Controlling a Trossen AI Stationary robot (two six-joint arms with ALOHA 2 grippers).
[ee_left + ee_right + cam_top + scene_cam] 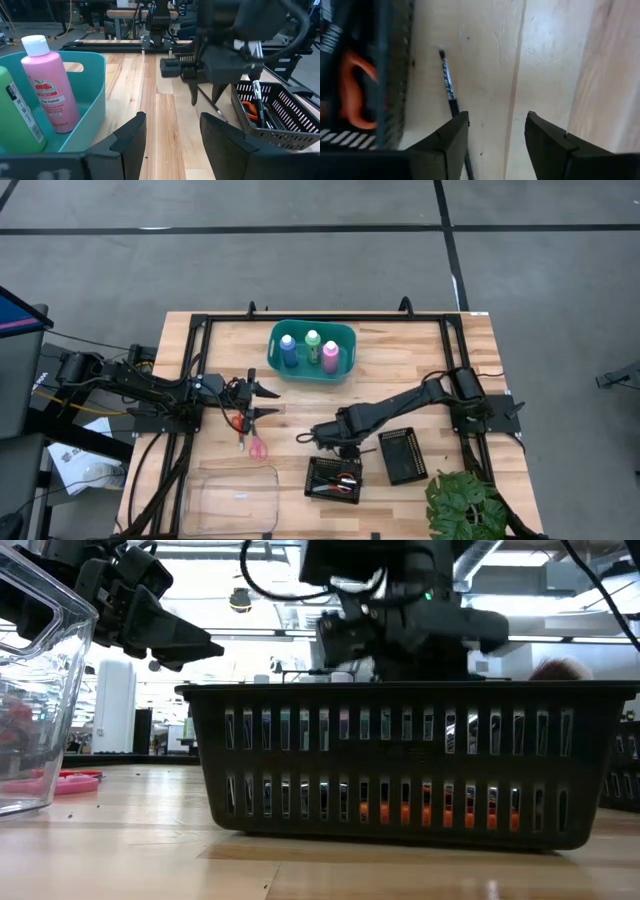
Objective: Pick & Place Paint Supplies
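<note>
Paint bottles stand upright in a row inside the teal basket (pixel 345 352) at the far middle of the desk (pixel 400 370): the blue bottle (pixel 288 350), the green bottle (pixel 312 347) and the pink bottle (pixel 330 356), each with a white cap. The left gripper (pixel 262 402) hovers above the desk just in front of the basket, its fingers spread and holding nothing; its wrist view looks past the pink bottle toward the other arm. Pink-handled scissors (pixel 256 447) lie on the wood below that gripper, with a red-handled pair (pixel 238 423) just beside them, near the clear plastic bin (pixel 232 498) at the front edge.

The right gripper (pixel 318 437) points down at the desk beside the front black mesh tray (pixel 318 470), fingers apart and empty. A thin dark brush (pixel 449 86) lies flat on the wood right under it, alongside the tray's wall, one end passing beneath a finger; whether the finger touches it is unclear. Orange-handled scissors (pixel 353 95) rest inside that tray. A second mesh tray (pixel 404 454) sits to the right, and a potted plant (pixel 465 505) stands at the front right corner.
</note>
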